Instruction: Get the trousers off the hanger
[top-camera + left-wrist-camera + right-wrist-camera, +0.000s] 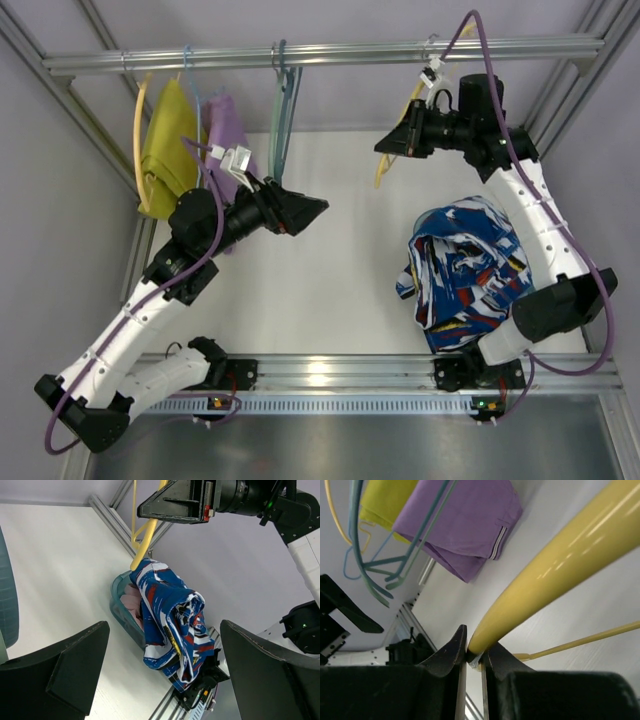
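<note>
1. Trousers (465, 265) lie bunched over a basket (117, 605), below the right pincer (474, 652).
2. That pincer is clamped on the hanger (555, 570); its thin pinch on smooth plastic could slip.
3. Left pincer (305, 210) gapes wide, empty, well apart.

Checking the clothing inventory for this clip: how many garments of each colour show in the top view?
Mustard-yellow garment: 1
Purple garment: 1
Blue, white, red and black print trousers: 1
Total: 3
</note>
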Controlling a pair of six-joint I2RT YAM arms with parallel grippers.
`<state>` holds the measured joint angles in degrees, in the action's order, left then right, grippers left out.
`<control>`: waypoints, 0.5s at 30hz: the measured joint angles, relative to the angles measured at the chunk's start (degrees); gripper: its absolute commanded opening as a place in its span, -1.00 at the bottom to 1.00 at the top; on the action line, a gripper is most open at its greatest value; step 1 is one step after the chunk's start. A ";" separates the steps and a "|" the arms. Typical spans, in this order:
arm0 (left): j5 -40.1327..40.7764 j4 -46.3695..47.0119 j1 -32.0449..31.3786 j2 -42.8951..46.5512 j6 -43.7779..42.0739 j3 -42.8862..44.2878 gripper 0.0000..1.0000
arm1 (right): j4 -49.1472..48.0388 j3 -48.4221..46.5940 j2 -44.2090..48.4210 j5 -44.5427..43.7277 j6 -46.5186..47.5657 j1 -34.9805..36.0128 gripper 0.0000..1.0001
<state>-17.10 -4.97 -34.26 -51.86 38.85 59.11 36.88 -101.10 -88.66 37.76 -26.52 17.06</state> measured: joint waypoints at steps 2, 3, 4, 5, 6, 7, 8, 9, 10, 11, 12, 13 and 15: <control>0.00 -0.02 0.00 0.11 0.02 -0.33 0.97 | -0.90 1.46 0.09 0.61 3.34 -0.13 -1.00; 0.00 -0.04 0.00 0.13 0.02 -0.48 0.97 | -0.85 2.01 0.09 1.09 4.92 -0.28 -1.00; 0.00 -0.04 0.00 0.13 0.04 -0.52 0.97 | -0.48 2.19 -0.04 1.49 6.25 -0.31 -1.00; -0.02 -0.04 0.00 0.15 0.07 -0.59 0.97 | -0.28 2.16 -0.20 2.12 7.67 -0.31 -1.00; -0.02 -0.04 0.00 0.20 0.07 -0.63 0.97 | -0.15 2.05 -0.44 2.75 9.18 -0.31 -1.00; -0.02 -0.04 0.00 0.22 0.09 -0.66 0.97 | 0.09 1.79 -0.83 3.37 10.54 -0.31 -1.00; -0.02 -0.02 0.00 0.24 0.09 -0.66 0.97 | 0.42 1.40 -1.38 3.96 11.91 -0.31 -1.00; -0.02 -0.02 0.00 0.26 0.09 -0.66 0.97 | 0.94 0.81 -2.10 4.39 13.29 -0.31 -1.00; 0.00 -0.02 0.00 0.26 0.09 -0.66 0.97 | 1.42 0.07 -3.08 4.79 14.56 -0.33 -1.00; -0.02 -0.02 0.00 0.28 0.09 -0.66 0.97 | 2.12 -0.72 -4.17 5.20 16.00 -0.33 -1.00; 0.00 -0.02 0.00 0.35 0.07 -0.68 0.97 | 2.49 -1.29 -5.11 5.46 17.14 -0.33 -1.00; 0.00 -0.02 0.00 0.46 0.07 -0.72 0.97 | 2.60 -1.99 -6.25 5.75 18.88 -0.33 -1.00; -0.02 -0.02 0.02 0.74 0.07 -0.79 0.97 | 3.02 -3.30 -7.74 6.32 21.70 -0.33 -1.00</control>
<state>-17.12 -4.99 -34.24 -51.11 38.92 58.33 39.90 -104.40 -96.40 44.07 -4.82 16.73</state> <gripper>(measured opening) 0.985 0.114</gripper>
